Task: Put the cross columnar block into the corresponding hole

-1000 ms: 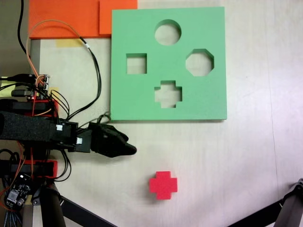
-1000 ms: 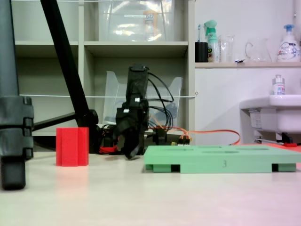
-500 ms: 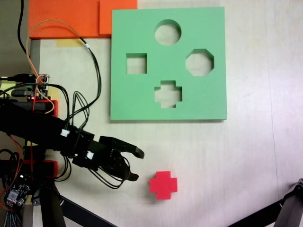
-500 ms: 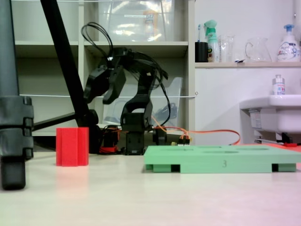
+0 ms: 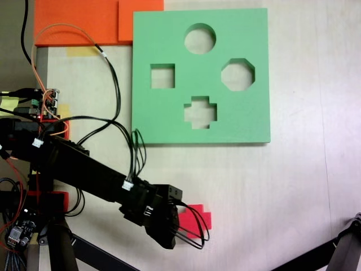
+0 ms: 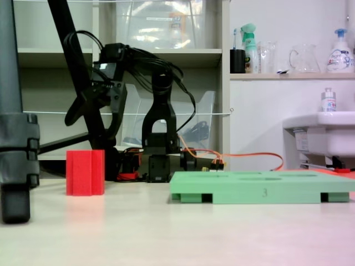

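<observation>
**Tool poised over the red block**

Above the cross columnar block [image 6: 85, 172], clear of its top, hangs the tool [image 6: 89, 119], jaws spread. Seen from above, the block [image 5: 197, 218] rests on the surface [image 5: 293, 186] at 6 o'clock from the corresponding hole [image 5: 200, 112].

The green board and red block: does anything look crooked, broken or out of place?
Nothing stands out. The green board lies flat and square on the table, its four cutouts empty. The red block stands upright on the table, apart from the board, with the open pincer above it.
</observation>
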Available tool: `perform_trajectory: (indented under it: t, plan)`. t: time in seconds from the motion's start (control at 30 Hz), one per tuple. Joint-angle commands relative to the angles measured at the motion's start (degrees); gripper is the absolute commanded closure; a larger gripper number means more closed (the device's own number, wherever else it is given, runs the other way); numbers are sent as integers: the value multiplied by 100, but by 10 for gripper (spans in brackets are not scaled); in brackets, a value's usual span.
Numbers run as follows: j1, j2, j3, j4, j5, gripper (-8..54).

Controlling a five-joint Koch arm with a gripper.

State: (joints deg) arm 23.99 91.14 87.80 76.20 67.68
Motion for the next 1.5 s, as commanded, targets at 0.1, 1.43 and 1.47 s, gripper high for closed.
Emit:
perform_trajectory:
  t: [0.1, 1.43, 1.47]
  plan:
    - [-35, -387, -492, 9, -185, -46]
    - [-167, -1740, 79, -773, -70, 192]
    - [-211, -1731, 70, -598, -79, 201]
